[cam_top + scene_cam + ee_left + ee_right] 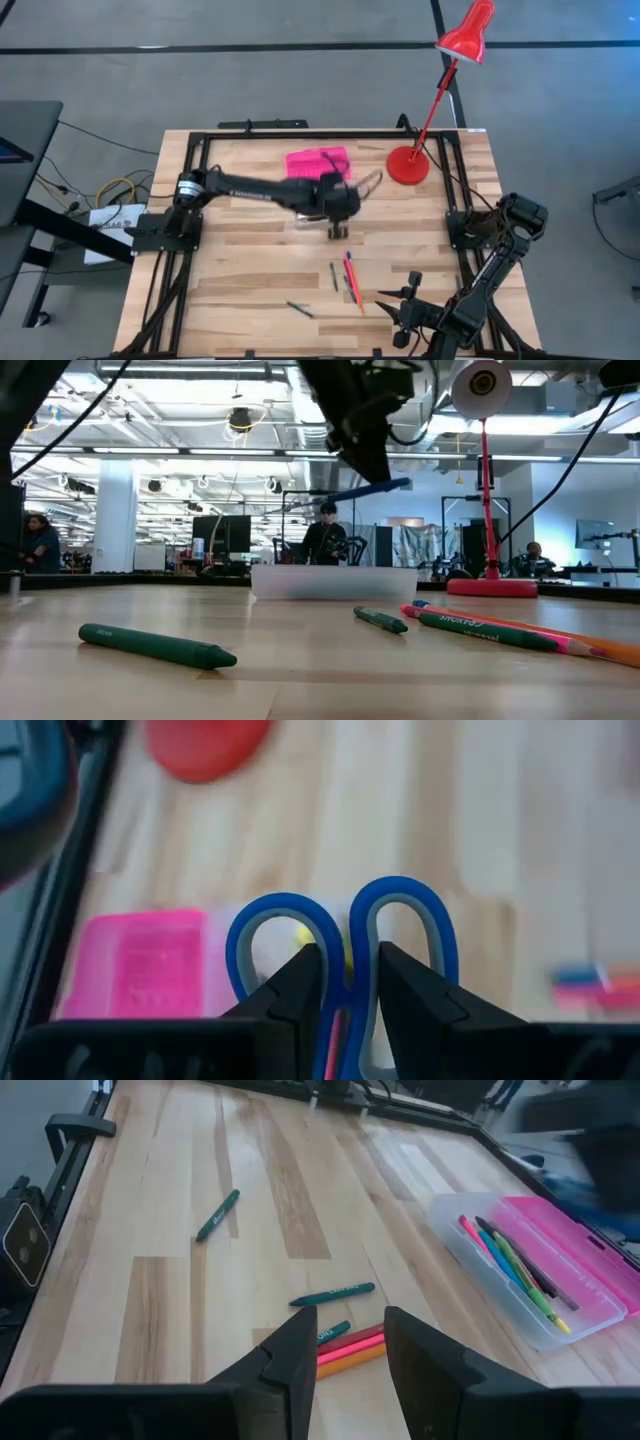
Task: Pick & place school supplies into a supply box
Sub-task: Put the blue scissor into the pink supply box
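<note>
Left gripper [345, 995], dark and blocky, is pinching the small blue-handled scissors [345, 945] right between its two fingers, the twin rounded plastic loops with their grey inner lining standing up past the fingertips. From overhead that left arm reaches across the pale planked wooden table [250, 270], and its gripper [338, 215] hangs just beside the rectangular plastic pencil case with the bright pink textured lid [318, 161], which sits toward the far side, near the red desk lamp's round base [407, 165]. From table height the scissors [368, 490] are up in the air, tilted, above the case's clear, frosted-looking base [333, 581]. The right wrist view gives a good look inside: the lid lies flipped open beside the clear tray [545, 1270], with several thin pens in pink, green, blue and yellow lying lengthwise in it. Out on the bare wood, one stubby green marker [155, 645] lies alone near the front edge, another short green marker [380, 620] further in, and a cluster of slim sticks, green, red and orange [350, 280], lies nearly parallel toward the right. Right gripper [350, 1345] waits at the near right corner of the table, fingers spread apart with nothing between them, looking over that cluster [345, 1345].
</note>
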### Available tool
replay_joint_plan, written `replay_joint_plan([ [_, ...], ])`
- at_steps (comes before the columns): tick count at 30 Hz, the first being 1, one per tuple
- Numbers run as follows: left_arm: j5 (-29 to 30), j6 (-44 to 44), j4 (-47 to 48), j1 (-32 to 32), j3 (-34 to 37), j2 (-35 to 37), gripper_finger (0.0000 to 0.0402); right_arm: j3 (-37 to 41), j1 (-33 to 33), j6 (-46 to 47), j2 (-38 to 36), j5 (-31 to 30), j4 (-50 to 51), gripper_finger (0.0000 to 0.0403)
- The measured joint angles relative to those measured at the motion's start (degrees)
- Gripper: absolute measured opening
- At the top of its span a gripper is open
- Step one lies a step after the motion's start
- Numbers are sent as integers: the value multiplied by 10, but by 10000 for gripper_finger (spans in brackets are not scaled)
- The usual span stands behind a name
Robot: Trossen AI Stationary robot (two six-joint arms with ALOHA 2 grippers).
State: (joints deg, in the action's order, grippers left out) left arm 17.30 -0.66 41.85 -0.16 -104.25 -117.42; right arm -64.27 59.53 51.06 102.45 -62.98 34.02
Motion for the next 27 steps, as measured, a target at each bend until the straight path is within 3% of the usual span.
replay_joint_plan([
  [8,-126,78,-75,92,-3,0,79,0,2,0,0,0,3,111],
  [16,-141,121,-85,105,-3,0,80,0,5,0,0,2,3,111],
  [27,-107,140,-101,97,70,1,79,0,5,4,0,5,2,111],
])
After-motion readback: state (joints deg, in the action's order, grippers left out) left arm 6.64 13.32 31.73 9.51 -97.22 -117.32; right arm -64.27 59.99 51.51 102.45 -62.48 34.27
